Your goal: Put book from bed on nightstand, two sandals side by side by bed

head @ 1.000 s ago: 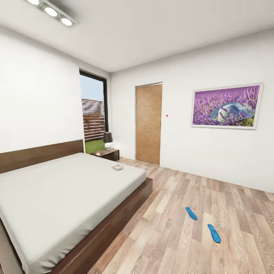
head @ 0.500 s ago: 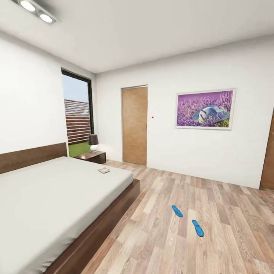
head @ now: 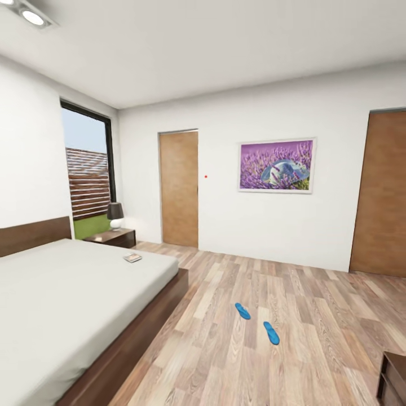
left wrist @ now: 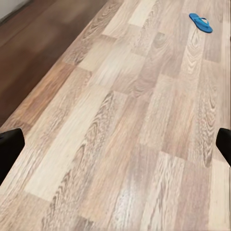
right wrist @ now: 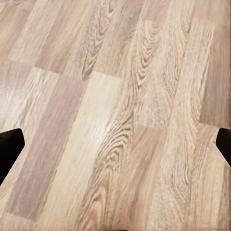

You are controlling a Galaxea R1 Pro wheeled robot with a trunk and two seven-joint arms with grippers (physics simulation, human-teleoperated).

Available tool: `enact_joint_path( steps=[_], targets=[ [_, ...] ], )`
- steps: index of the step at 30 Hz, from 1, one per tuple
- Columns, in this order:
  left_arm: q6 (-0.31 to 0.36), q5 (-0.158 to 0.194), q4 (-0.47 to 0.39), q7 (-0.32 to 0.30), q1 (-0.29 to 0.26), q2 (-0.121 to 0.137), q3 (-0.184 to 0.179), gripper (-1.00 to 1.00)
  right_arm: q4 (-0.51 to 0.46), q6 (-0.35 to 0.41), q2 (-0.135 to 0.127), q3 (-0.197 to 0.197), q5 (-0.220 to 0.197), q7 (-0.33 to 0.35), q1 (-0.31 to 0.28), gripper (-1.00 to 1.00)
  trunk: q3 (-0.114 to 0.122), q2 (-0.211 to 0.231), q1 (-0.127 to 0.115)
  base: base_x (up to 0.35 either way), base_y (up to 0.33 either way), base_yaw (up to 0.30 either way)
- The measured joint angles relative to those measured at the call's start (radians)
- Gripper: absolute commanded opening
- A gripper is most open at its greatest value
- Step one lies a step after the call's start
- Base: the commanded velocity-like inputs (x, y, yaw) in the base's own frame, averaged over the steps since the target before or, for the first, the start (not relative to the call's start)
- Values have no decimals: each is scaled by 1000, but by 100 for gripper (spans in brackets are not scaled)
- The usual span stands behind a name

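1. Head view: the book (head: 132,257) lies on the bed (head: 67,299) near the nightstand (head: 115,237); two sandals (head: 256,322) sit apart on the floor (head: 316,321). Book probably light, stiff; I'd pinch its edge.
2. Left wrist: my left gripper (left wrist: 115,144) is spread wide over planks, one sandal (left wrist: 200,22) ahead, likely floppy; grab the sole.
3. Right wrist: my right gripper (right wrist: 115,144) is spread, empty.

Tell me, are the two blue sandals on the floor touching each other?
Apart. In the head view, bare wood floor shows plainly between the nearer sandal and the farther sandal.
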Motion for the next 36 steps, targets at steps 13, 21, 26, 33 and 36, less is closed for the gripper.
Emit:
enact_joint_path(
  steps=[13, 21, 26, 33, 36],
  targets=[
    [0, 0, 0, 0, 0, 0, 0, 100, -1, 0, 0, 0, 0, 0, 0, 100, 13, 0, 0, 0, 0, -251],
    [0, 0, 0, 0, 0, 0, 0, 100, -1, 0, 0, 0, 0, 0, 0, 100, 20, 0, 0, 0, 0, -251],
    [0, 0, 0, 0, 0, 0, 0, 100, -1, 0, 0, 0, 0, 0, 0, 100, 25, 0, 0, 0, 0, -251],
    [0, 0, 0, 0, 0, 0, 0, 100, -1, 0, 0, 0, 0, 0, 0, 100, 32, 0, 0, 0, 0, -251],
    [0, 0, 0, 0, 0, 0, 0, 100, -1, 0, 0, 0, 0, 0, 0, 100, 35, 0, 0, 0, 0, -251]
  ],
)
